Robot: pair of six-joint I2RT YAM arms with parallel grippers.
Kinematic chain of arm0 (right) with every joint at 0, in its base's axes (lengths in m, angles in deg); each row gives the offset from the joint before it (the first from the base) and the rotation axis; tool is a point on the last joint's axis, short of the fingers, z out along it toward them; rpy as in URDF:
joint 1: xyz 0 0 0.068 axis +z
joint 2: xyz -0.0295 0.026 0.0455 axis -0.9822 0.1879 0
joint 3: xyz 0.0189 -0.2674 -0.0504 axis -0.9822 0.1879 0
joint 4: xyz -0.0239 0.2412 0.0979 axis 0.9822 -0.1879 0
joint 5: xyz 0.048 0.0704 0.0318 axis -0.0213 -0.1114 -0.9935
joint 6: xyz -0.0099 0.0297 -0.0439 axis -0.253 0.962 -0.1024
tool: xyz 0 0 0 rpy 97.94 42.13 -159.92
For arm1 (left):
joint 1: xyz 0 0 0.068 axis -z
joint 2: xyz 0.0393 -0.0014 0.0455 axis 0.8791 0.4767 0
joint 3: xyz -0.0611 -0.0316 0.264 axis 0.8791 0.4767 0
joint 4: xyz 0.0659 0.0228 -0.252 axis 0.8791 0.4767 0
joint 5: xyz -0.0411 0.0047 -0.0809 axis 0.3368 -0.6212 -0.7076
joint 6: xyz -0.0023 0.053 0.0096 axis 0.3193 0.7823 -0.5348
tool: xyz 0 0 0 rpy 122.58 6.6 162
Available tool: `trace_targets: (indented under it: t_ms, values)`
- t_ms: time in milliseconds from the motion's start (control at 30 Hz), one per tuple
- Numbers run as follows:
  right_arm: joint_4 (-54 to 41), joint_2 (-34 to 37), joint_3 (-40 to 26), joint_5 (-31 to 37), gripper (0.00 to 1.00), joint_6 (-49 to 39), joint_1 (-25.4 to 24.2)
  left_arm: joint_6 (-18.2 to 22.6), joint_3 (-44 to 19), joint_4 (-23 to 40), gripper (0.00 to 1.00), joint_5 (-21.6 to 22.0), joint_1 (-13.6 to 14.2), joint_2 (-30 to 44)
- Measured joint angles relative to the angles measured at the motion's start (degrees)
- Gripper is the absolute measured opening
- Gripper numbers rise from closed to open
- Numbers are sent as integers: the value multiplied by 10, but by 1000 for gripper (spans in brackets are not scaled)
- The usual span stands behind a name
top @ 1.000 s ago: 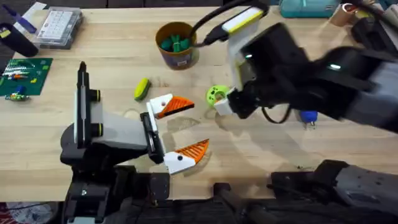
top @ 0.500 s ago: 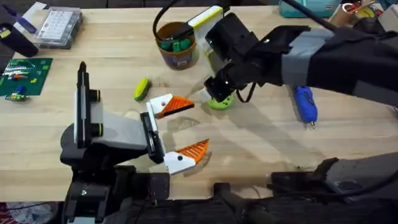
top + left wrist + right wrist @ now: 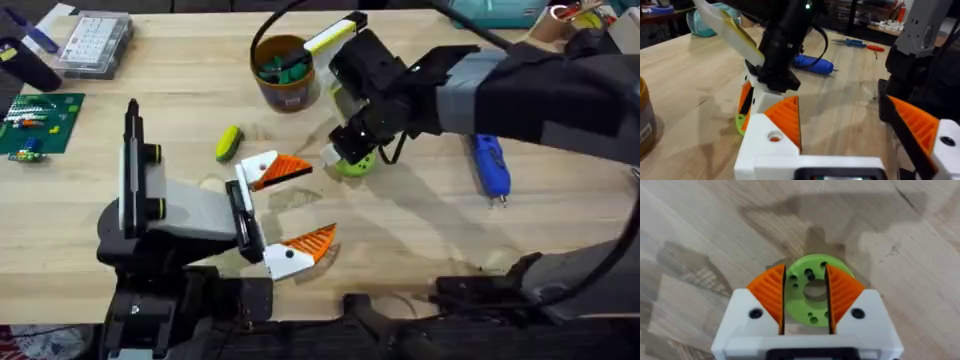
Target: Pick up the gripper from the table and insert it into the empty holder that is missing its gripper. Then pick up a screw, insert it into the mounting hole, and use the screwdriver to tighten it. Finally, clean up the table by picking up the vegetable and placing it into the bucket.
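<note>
The holder (image 3: 170, 212) is the grey-and-black hand body on my left arm. On its black rail sits the red-orange gripper finger (image 3: 285, 168) with a white base, opposite a paler orange finger (image 3: 312, 240). My left gripper (image 3: 322, 200) stands wide open with nothing between its fingers (image 3: 786, 119). My right gripper (image 3: 805, 297) is low over a lime-green disc (image 3: 812, 265) with holes, its pads a narrow gap apart across the disc's middle. The yellow-and-green vegetable (image 3: 228, 142) lies left of it. The bucket (image 3: 283, 70) stands behind. The blue screwdriver (image 3: 492, 165) lies to the right.
A green circuit board (image 3: 35, 120) and a clear parts box (image 3: 95, 42) sit at the far left of the wooden table (image 3: 420, 230). A teal object (image 3: 495, 12) is at the back right. Green pieces lie inside the bucket.
My right arm has dropped from close under the camera and moved left onto the green disc, uncovering the screwdriver. The left arm has stayed still.
</note>
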State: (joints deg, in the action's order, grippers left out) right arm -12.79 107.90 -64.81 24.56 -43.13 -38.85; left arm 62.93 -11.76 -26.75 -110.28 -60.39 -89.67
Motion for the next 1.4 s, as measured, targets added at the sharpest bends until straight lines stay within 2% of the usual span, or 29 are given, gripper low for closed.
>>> trace_targets:
  t_ms: [500, 567, 667, 733, 1133, 1400]
  values:
    - [3, 6, 0, 0, 410, 0, 0, 0, 0, 0, 987, 0, 0, 0]
    - [3, 6, 0, 0, 342, -3, 0, 0, 0, 0, 988, 0, 0, 0]
    - [3, 8, 0, 0, 68, -3, 0, 0, 0, 0, 988, 0, 0, 0]
    - [4, 9, 0, 1, 9, -4, 0, 0, 0, 0, 987, 0, 0, 0]
    - [-6, 9, -3, 2, 4, -4, 0, 0, 0, 0, 987, 0, 0, 0]
    - [-69, 0, -38, 2, 4, -4, 0, 0, 0, 0, 987, 0, 0, 0]
